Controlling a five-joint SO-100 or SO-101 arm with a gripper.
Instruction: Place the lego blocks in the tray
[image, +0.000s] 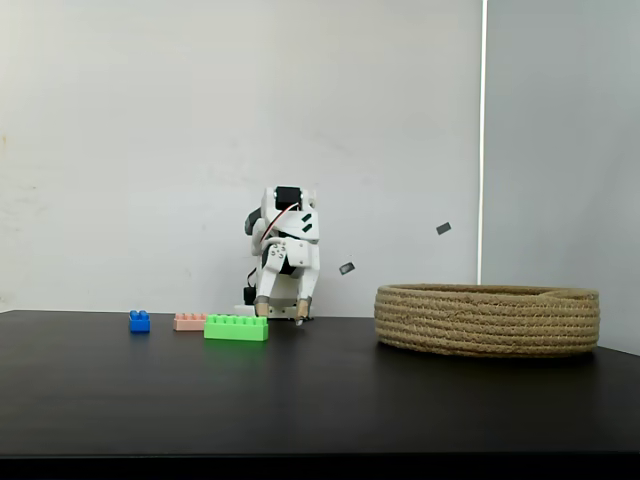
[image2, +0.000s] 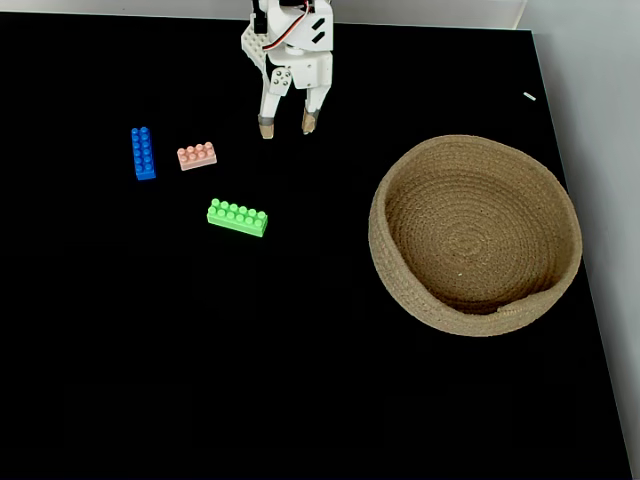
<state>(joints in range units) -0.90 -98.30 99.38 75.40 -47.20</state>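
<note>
I am holding my pincer (image2: 286, 126) partly open with nothing between its tan-tipped fingers (image2: 266, 127), pointing it down at the black tabletop (image2: 300, 380) near the far edge in the fixed view from above; in the fixed view from the side, the pincer (image: 281, 311) is hanging low, its tips close to the surface just behind the green brick (image: 236, 328).

The three lego blocks are lying apart from one another on the tabletop, none of them in my grasp; seen from above, the green brick (image2: 238, 217) is sitting slightly tilted, nearer the camera than my pincer and a little to its left; the pink brick (image2: 197, 156) is resting further left and further back; the blue brick (image2: 143, 153) is lying lengthwise just left of the pink one, not touching it.

The coiled rope basket (image2: 400, 270) is standing well apart on the right side of the tabletop, holding no bricks; from the side, the basket (image: 487, 320) is showing its low, ridged wall.
</note>
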